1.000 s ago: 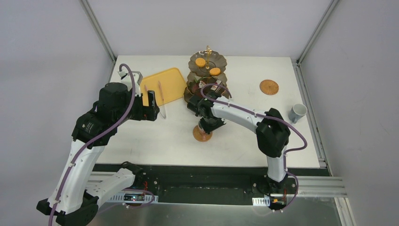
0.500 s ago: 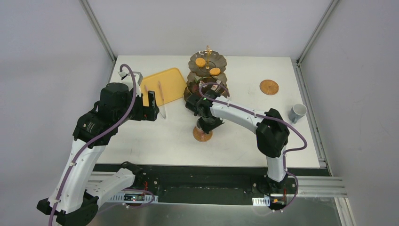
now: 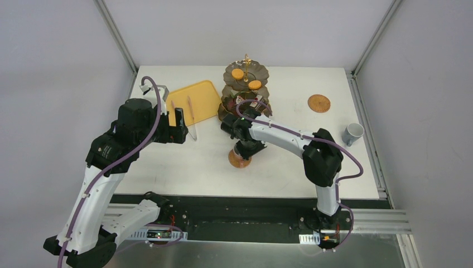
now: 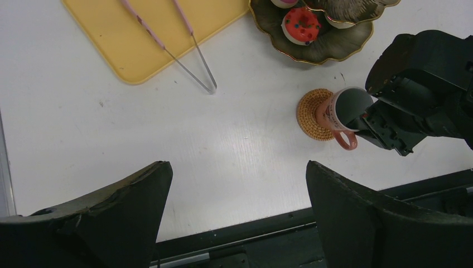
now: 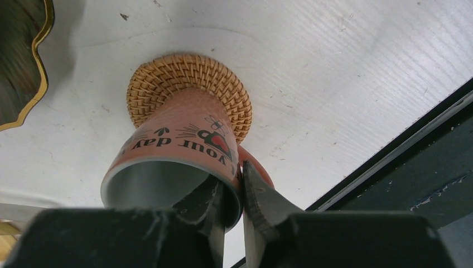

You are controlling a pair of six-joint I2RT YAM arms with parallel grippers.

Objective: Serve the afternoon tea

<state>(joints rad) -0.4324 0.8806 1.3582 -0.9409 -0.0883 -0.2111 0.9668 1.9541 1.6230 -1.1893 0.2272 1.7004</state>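
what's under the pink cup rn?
A round woven coaster sits under the pink cup, whose rim the right gripper pinches. The coaster's centre is covered by the cup's base, so whether it fully rests there cannot be seen.

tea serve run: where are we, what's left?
Done: the stand is loaded with cookies and cakes. In hand: the right gripper pinches the rim of the pink cup, which sits on the near coaster, not yet released. To do: the blue-grey cup stands apart from the far coaster. The left gripper is open, holding nothing.
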